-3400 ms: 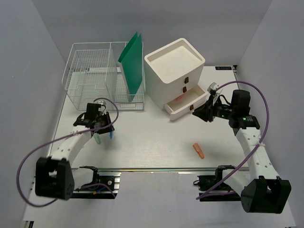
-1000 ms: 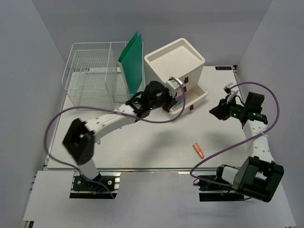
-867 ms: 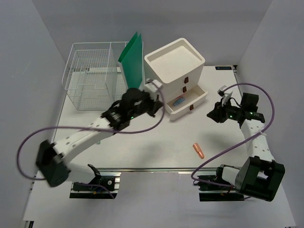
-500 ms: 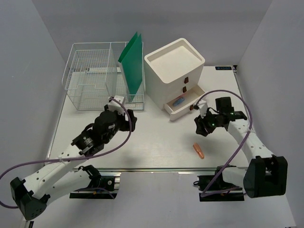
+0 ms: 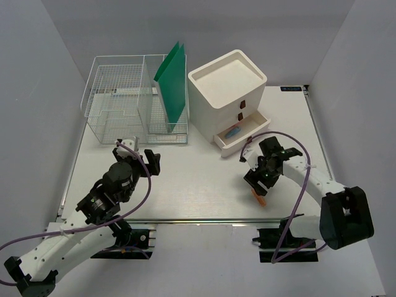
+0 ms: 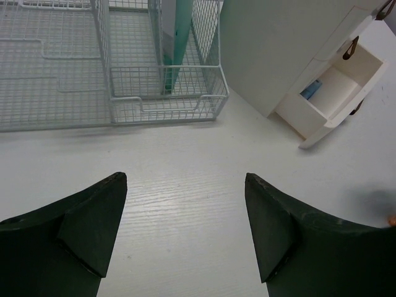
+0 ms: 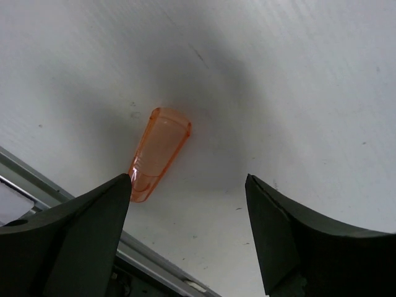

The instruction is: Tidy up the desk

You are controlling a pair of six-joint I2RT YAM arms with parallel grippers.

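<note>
While the right tool (image 7: 185, 185) hangs spread above the orange cap (image 7: 158, 153), note that the cap lies nearer one finger: centre it, then lower squarely. The cap rests on the white desk (image 5: 198, 179), which spans the view beneath both arms, just beside its metal rail (image 5: 204, 221). Open room lies toward the open drawer (image 5: 246, 135). The left tool (image 6: 185, 185) is spread and empty.

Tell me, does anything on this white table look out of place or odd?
A small orange plastic piece lies loose on the desk near its front rail, apart from the drawer box, under the open right pincer. The box's bottom drawer stands pulled out, a blue item inside.
</note>
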